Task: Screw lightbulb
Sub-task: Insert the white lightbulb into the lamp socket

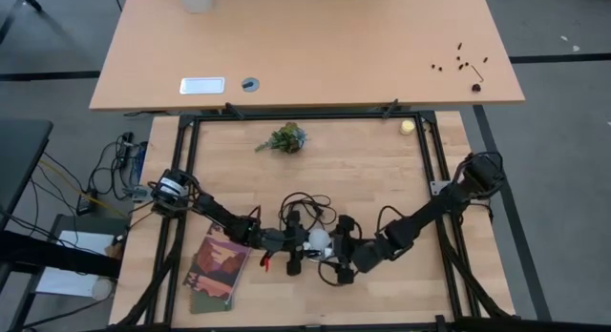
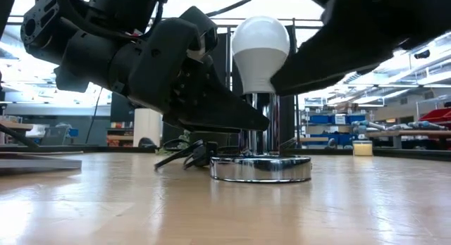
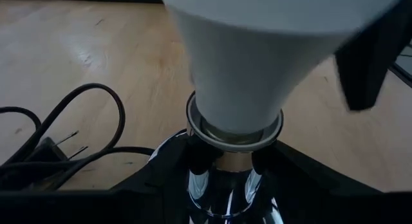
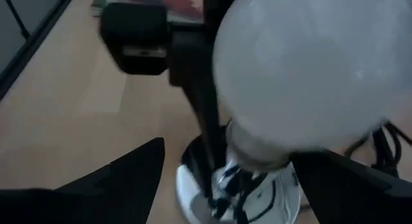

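Note:
The white frosted lightbulb (image 2: 261, 51) stands upright, its neck (image 3: 235, 121) in the socket collar of a chrome stem. The stem rises from a round silver disc (image 2: 261, 169) lying flat on the table. The bulb's screw base is hidden. My left gripper (image 3: 225, 165) comes in from the table's left, below the bulb, and is shut on the stem. My right gripper (image 4: 232, 156) comes from the right and stands open with one finger on each side of the bulb (image 4: 309, 76). A gap shows on one side. My left gripper pinches the chrome stem (image 3: 222, 185) between its two fingers, just under the socket collar. The fingers (image 3: 193, 163) come nearly level from the table's left and lie across the upright stem. The lamp stays upright, its disc on the table.
A black cord (image 3: 77, 134) lies coiled on the wood just beyond the lamp. A book (image 1: 218, 267) lies near the left arm, a small plant (image 1: 284, 138) farther back, and a pale yellow round object (image 1: 408, 127) at the far right. Black frame rails (image 1: 430, 170) border the work area.

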Tool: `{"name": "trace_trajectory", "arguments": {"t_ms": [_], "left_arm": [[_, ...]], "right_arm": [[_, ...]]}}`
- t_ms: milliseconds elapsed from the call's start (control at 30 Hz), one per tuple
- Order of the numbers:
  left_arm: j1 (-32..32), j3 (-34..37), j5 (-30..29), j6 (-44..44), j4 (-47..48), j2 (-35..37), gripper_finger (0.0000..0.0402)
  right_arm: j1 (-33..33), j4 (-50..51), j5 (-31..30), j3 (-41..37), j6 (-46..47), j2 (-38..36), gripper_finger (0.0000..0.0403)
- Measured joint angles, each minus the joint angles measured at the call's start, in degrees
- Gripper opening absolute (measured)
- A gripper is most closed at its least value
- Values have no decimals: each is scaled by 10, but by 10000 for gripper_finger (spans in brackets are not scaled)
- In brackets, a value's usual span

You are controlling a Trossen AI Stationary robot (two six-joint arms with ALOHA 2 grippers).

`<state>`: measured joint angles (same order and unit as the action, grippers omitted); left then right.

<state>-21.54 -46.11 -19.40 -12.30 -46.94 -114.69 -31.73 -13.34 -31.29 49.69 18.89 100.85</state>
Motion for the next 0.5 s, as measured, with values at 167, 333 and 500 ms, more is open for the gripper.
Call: {"name": "trace_trajectory", "arguments": {"t_ms": [167, 333, 500], "left_arm": [[0, 0, -16, -7, 0, 0, 188], [0, 0, -19, -12, 0, 0, 188], [-2, 0, -18, -6, -2, -1, 188]], "right_arm": [[-32, 30, -9, 0, 38, -26, 344], [-58, 66, -67, 1, 41, -41, 344], [-3, 90, -56, 1, 44, -42, 344]]}}
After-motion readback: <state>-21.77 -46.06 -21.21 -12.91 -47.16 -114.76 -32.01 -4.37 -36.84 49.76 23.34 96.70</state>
